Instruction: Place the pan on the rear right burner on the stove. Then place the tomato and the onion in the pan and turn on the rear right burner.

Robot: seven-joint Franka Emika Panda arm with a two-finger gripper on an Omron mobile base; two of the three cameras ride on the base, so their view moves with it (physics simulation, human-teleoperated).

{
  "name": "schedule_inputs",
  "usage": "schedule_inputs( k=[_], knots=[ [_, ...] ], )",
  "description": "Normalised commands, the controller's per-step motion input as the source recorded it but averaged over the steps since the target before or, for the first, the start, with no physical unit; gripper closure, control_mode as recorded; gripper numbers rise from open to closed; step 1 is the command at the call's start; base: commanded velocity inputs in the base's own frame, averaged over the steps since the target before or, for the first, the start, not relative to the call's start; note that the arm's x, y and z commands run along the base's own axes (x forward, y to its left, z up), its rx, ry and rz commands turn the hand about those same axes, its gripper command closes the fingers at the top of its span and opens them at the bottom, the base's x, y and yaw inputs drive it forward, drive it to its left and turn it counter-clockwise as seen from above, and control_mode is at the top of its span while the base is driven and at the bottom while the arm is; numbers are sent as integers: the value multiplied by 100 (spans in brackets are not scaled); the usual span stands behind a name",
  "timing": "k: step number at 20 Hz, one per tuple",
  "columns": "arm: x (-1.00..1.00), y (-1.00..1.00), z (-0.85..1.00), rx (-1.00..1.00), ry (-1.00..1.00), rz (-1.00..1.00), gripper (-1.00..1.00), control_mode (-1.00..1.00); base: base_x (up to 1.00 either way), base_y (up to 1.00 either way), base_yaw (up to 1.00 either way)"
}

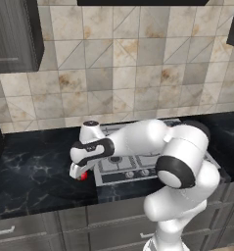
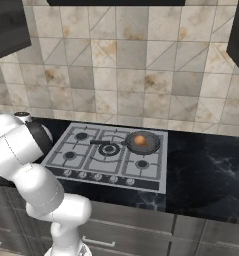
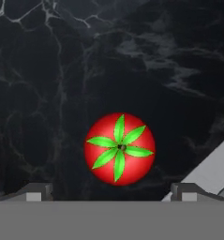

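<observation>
Fingers (image 3: 36,191) are spread wide apart with nothing between them, so the gripper (image 3: 113,194) is holding nothing right now. It hangs right above the tomato (image 3: 119,148), which sits green stem up on the black marble counter (image 3: 48,93), framed between the two tips in the hand view. From the left base view you can just catch a bit of red peeking out under the hand, just left of the stove (image 2: 111,150). Over in the right base view, the pan (image 2: 143,142) sits on the rear right burner, handle pointing left over the middle burner, and the onion (image 2: 140,141) is inside it. A pale corner of the cooktop shows at the right edge of the hand view.
</observation>
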Motion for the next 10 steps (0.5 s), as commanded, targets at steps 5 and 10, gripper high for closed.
schedule_inputs(
  k=[5,10],
  knots=[
    [11,8,-15,-2,0,0,-100,-100,0,0,0],
    [11,16,-15,-3,0,0,-100,-100,0,0,0]
  ],
)
